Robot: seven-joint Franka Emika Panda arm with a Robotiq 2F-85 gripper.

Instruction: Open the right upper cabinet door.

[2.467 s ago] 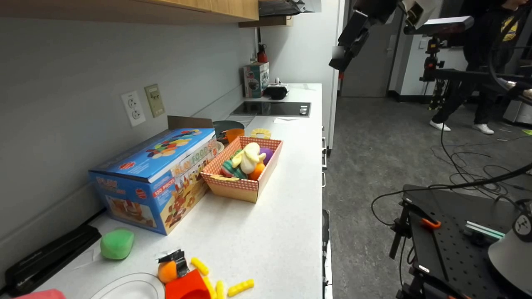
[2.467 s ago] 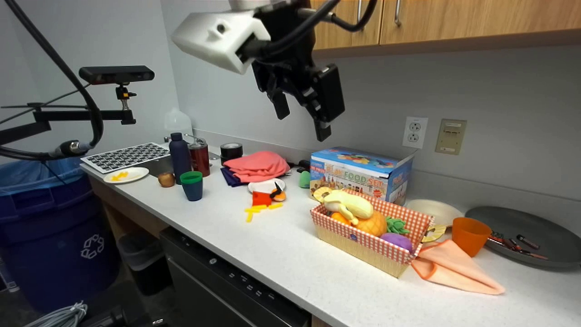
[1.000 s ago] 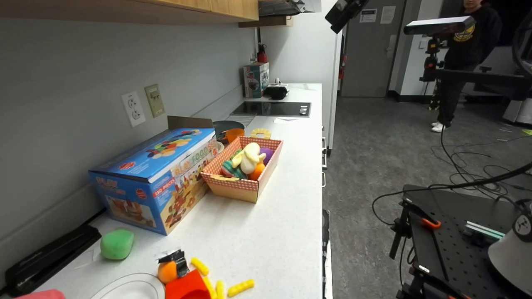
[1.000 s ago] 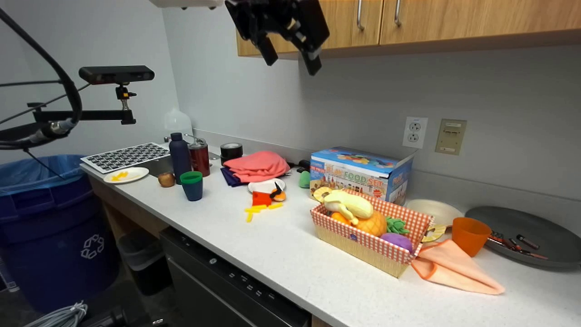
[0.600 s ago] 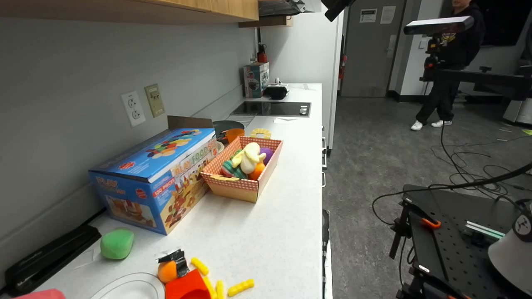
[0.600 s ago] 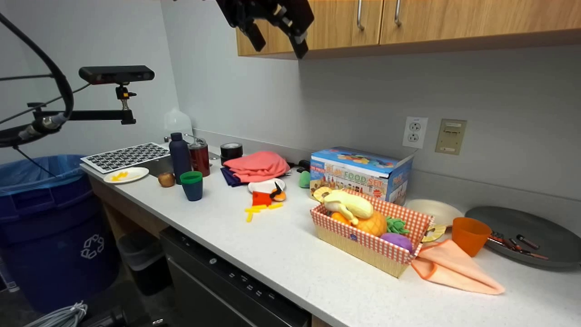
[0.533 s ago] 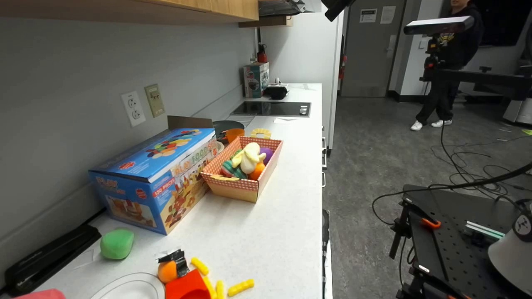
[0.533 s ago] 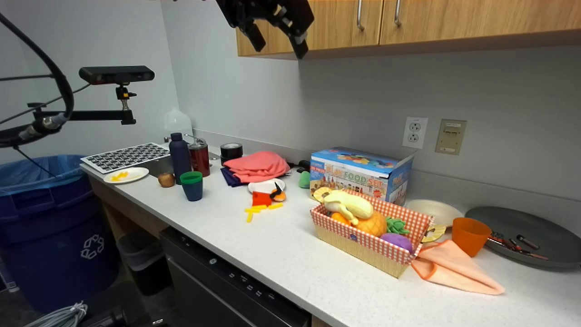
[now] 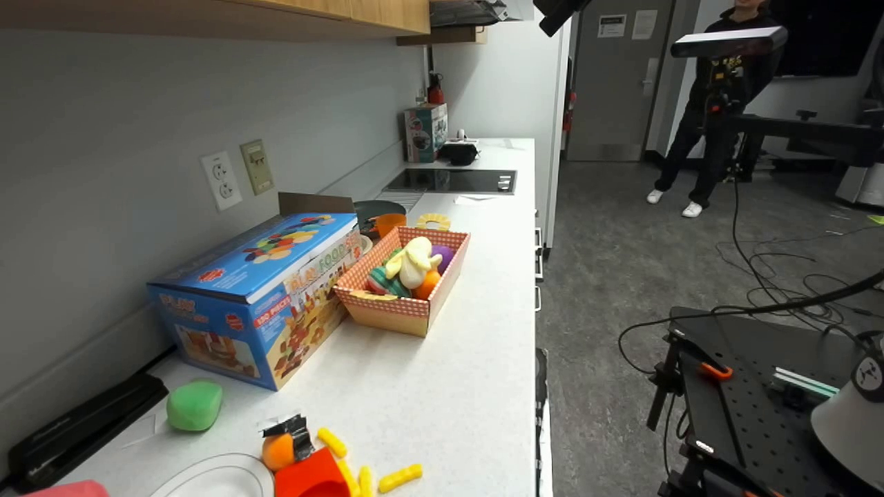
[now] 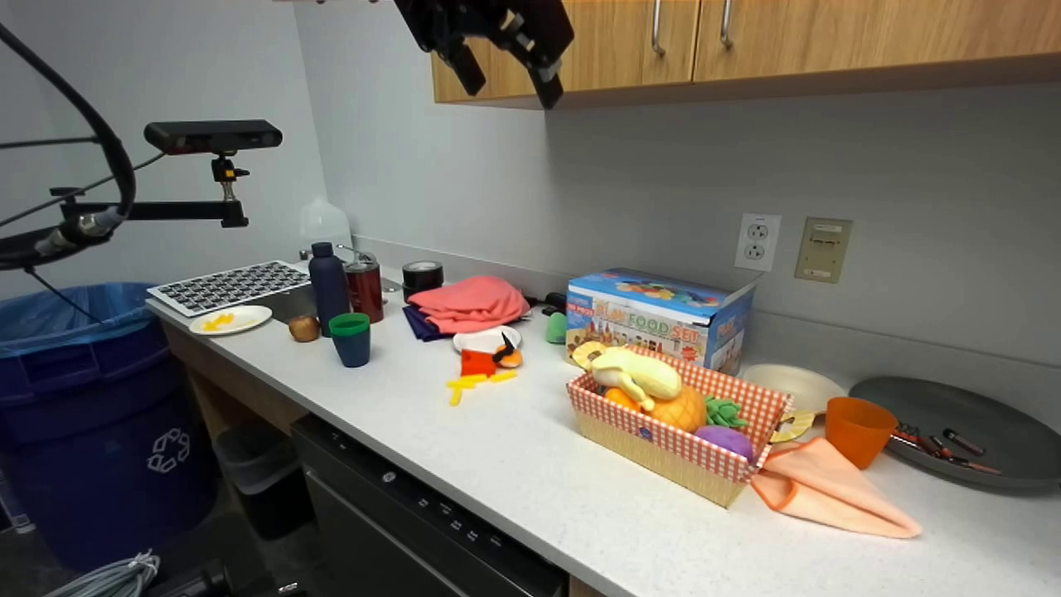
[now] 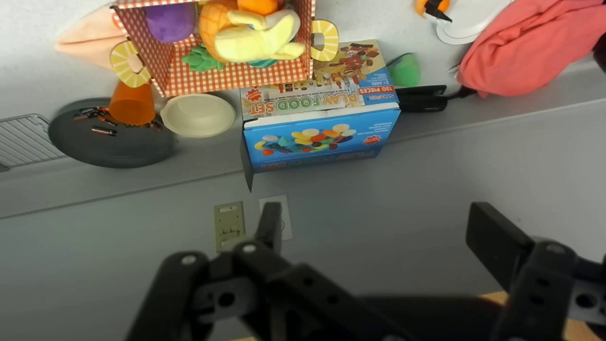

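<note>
Recycling bin [image 10: 99, 414]: far left, white arrows on blue.
Gripper [image 10: 510, 85]: up high, jaws wide apart.
Box [image 10: 655, 319]: I read "PLAY FOOD SET"; "130 PIECES" stands upside down in the wrist view.
Right upper cabinet door [image 10: 879, 37]: closed, off to the gripper's right; roomy wall [image 10: 912, 157] below its bottom edge.
Cooktop [image 9: 452, 181]: farther along the counter [image 9: 476, 359], showing in an exterior view alone.

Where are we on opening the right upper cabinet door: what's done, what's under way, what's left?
Done: the hand is high above the counter, jaws apart. Under way: seemingly lining up; it grips nothing, and the wrist view shows wall between the jaws. Left: the actual opening. In an exterior view the right upper cabinet door looks shut, its handle ungripped, so gripping and pulling it probably come next.
</note>
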